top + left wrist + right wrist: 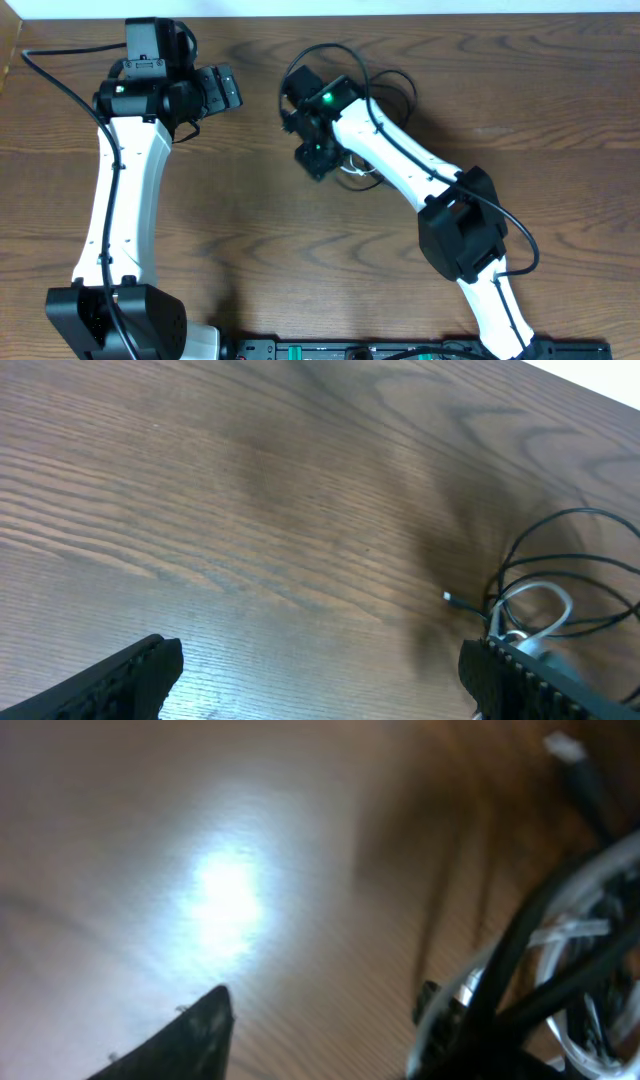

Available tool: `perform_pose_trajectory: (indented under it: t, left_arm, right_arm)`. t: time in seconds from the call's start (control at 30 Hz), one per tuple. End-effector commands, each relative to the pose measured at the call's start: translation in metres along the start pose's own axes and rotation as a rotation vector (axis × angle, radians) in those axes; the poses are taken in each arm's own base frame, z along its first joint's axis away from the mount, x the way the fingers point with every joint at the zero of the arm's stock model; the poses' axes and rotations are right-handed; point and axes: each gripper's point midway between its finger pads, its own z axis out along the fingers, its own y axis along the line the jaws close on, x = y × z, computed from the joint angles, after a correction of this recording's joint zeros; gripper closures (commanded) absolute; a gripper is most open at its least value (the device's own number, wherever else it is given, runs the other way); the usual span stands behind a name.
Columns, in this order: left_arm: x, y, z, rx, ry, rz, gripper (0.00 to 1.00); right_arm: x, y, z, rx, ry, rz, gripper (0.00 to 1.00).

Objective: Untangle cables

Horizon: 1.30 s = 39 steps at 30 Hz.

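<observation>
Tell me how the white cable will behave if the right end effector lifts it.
Probably floppy: the white cable lies in a loose curved loop. Likely light, since it is thin. It may drag the black cables along, because their loops cross it.

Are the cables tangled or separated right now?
Tangled: in the left wrist view, the black cables loop across the white cable in one bunch.

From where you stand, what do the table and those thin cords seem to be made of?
The table looks like brown wood or wood-look laminate: long grain lines, and a soft sheen where light glares. The black cords and the white cord look sheathed in smooth plastic or rubber, since they bend in easy loops. The small plug tip looks pale, perhaps metal; too small to tell.
</observation>
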Motion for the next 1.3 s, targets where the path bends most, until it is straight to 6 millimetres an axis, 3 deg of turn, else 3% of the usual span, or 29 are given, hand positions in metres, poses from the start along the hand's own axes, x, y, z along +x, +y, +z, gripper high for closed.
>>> perform_pose_trajectory:
  t: [0.0, 0.07, 0.13, 0.37, 0.5, 0.6, 0.77, 0.97, 1.27]
  left_arm:
    - [-0.004, -0.007, -0.005, 0.023, -0.012, -0.003, 0.05]
    - [-0.003, -0.008, -0.004, 0.025, -0.006, 0.0, 0.05]
    - [-0.001, -0.009, -0.002, 0.031, 0.002, 0.0, 0.05]
    - [0.008, -0.019, 0.005, 0.074, 0.038, 0.007, 0.06]
    - [0.011, -0.029, 0.006, 0.086, 0.044, 0.031, 0.06]
    - [0.016, -0.041, 0.007, 0.101, 0.054, 0.055, 0.06]
    - [0.026, -0.06, 0.005, 0.169, 0.084, 0.075, 0.1]
    - [0.029, -0.066, 0.004, 0.205, 0.103, 0.073, 0.13]
    - [0.029, -0.064, 0.004, 0.198, 0.1, 0.072, 0.13]
  right_arm:
    - [-0.012, 0.022, -0.033, -0.177, -0.089, -0.094, 0.36]
    - [-0.013, 0.029, -0.053, -0.282, -0.135, -0.151, 0.24]
    - [-0.014, 0.022, -0.078, -0.336, -0.191, -0.164, 0.17]
    - [-0.013, -0.055, -0.16, -0.32, -0.411, -0.027, 0.14]
    - [-0.006, -0.11, -0.179, -0.28, -0.479, 0.114, 0.12]
    - [0.001, -0.131, -0.173, -0.271, -0.472, 0.16, 0.13]
    - [0.002, -0.139, -0.143, -0.266, -0.401, 0.188, 0.14]
    - [-0.002, -0.117, -0.101, -0.3, -0.312, 0.078, 0.14]
    - [-0.028, -0.086, -0.051, -0.346, -0.296, -0.052, 0.16]
